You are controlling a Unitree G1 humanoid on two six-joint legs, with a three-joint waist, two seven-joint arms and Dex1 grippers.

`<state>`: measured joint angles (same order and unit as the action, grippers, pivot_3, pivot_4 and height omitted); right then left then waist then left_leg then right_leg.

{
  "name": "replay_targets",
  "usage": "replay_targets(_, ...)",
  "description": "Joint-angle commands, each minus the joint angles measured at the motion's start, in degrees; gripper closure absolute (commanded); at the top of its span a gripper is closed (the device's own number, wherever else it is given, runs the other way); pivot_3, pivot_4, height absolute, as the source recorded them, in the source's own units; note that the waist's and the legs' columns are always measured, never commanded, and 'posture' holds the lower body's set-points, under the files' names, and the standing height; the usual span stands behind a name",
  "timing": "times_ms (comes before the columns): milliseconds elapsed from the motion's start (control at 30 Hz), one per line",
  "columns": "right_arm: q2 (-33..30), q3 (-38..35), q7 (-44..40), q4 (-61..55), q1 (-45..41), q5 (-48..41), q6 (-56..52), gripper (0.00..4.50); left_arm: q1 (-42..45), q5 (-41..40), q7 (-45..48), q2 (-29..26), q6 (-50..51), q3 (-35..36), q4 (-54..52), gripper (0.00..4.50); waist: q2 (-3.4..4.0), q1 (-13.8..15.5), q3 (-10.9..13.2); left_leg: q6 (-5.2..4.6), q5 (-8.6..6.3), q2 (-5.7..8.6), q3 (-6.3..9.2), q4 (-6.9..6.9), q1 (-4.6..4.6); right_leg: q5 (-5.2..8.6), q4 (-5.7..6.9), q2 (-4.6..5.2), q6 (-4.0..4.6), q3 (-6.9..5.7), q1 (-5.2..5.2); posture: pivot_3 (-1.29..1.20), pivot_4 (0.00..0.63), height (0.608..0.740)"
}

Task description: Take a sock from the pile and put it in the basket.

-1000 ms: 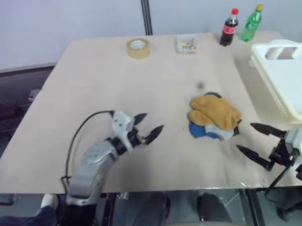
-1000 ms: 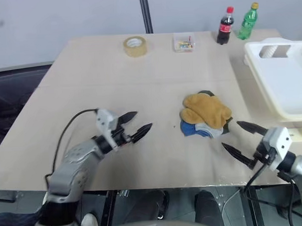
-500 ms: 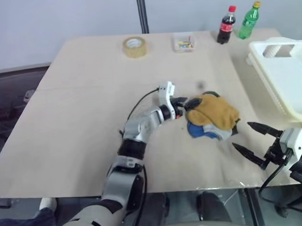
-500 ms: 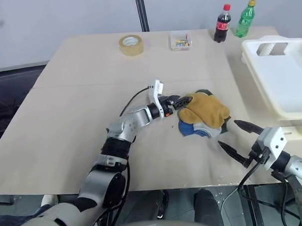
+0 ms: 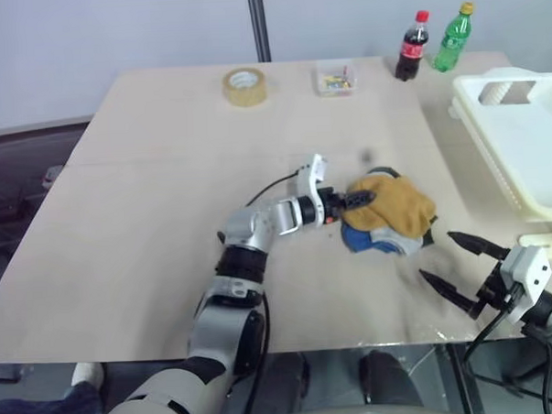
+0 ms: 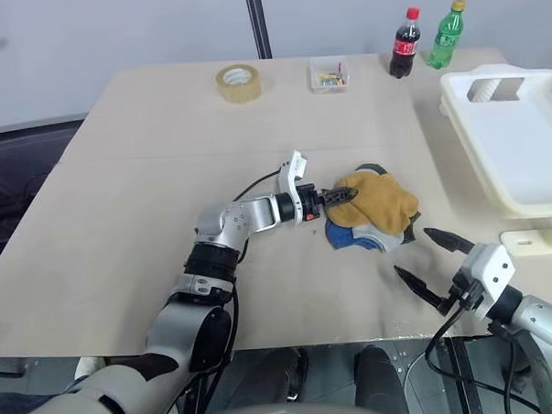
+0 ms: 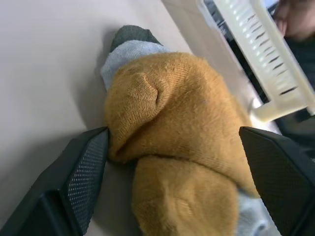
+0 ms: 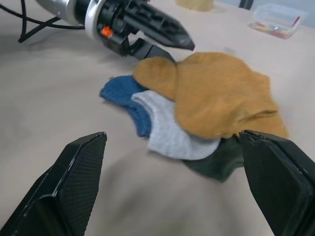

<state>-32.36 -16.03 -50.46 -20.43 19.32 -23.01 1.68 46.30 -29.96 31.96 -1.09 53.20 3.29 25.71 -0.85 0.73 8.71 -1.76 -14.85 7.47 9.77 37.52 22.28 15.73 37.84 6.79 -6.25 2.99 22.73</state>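
Within the last second the left arm has swung from a bare patch of the tabletop [image 5: 165, 175] across to the pile [image 5: 387, 222], and the left gripper [image 5: 360, 199] now sits at the pile's near-left edge with its fingers spread wide, released, holding nothing. In the left wrist view one black textured finger [image 7: 81, 172] touches the folded edge of the sock [image 5: 397, 202], while the other stands off on its far side, so the mustard fabric lies between them. That reads as the reach being done and the grasp not yet made; closing on the top layer looks like the step in hand. The sock is the top layer, a soft ribbed knit, rumpled and lobed, draped over a light grey sock [image 8: 170, 130], a blue sock [image 8: 123, 96] and a dark green sock [image 8: 216, 160] that peek out beneath it. Being limp cloth, it will likely bunch and drag, and a low pinch could catch the grey layer too. The right gripper [image 6: 424, 272] hovers near the tabletop's front edge, just right of the pile, also open and empty. The basket [image 5: 530, 150], hard white plastic with slotted walls and a handle cut-out, stands at the right edge of the tabletop, well apart from the pile, with no sock seen in it.
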Motion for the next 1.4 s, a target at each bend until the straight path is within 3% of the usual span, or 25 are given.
replay_targets(33,0.4,0.1,0.8,-2.3,0.2,0.0,1.8,0.00,-0.4,-0.9,-0.4,-0.5,0.3,1.2,-3.0,0.04,0.00,0.0,0.0,0.00,0.00,0.00,0.00,0.00,0.00,0.00,0.00,0.00,0.00,0.00,0.00,0.00,0.150,0.740)
replay_targets(133,0.6,0.6,1.0,-2.1,0.2,0.4,2.2,0.00,-0.6,-0.8,-0.2,-0.5,0.4,0.9,-2.6,0.80,0.01,0.0,0.0,0.01,0.00,0.00,0.01,0.00,-0.02,0.00,0.02,-0.01,0.00,0.00,0.00,0.00,0.150,0.740)
replay_targets(400,0.8,1.5,1.7,-1.5,-0.4,0.8,2.7,0.00,0.8,2.1,0.4,0.2,-4.2,-0.6,2.3,4.45,0.00,0.1,0.0,0.01,0.00,0.01,0.00,0.02,-0.01,0.00,0.03,0.00,0.00,0.00,0.00,0.00,0.150,0.740)
replay_targets(867,1.6,2.7,2.3,-1.6,0.2,1.7,3.3,0.00,-1.6,-0.1,0.8,1.1,-8.5,2.6,-2.6,4.45,0.01,-0.1,0.0,0.01,0.00,0.01,0.00,0.03,-0.01,0.00,0.04,0.00,0.00,0.01,0.00,0.00,0.150,0.740)
replay_targets(1267,1.1,3.2,2.3,-1.4,-0.4,1.6,3.3,0.00,-17.2,-10.3,-8.1,-4.2,10.3,6.4,-34.9,4.45,0.06,0.0,0.0,0.01,0.00,-0.03,-0.02,0.04,-0.07,0.00,0.09,-0.02,0.01,0.06,-0.02,0.00,0.150,0.740)
replay_targets(1400,0.9,3.6,1.9,-1.0,-0.9,1.4,3.2,0.00,-26.1,-13.3,-11.3,-8.3,15.2,9.4,-46.8,4.45,0.08,-0.2,-0.1,0.01,0.00,-0.05,-0.06,0.03,-0.19,0.00,0.08,-0.04,0.01,0.10,-0.11,0.00,0.150,0.740)
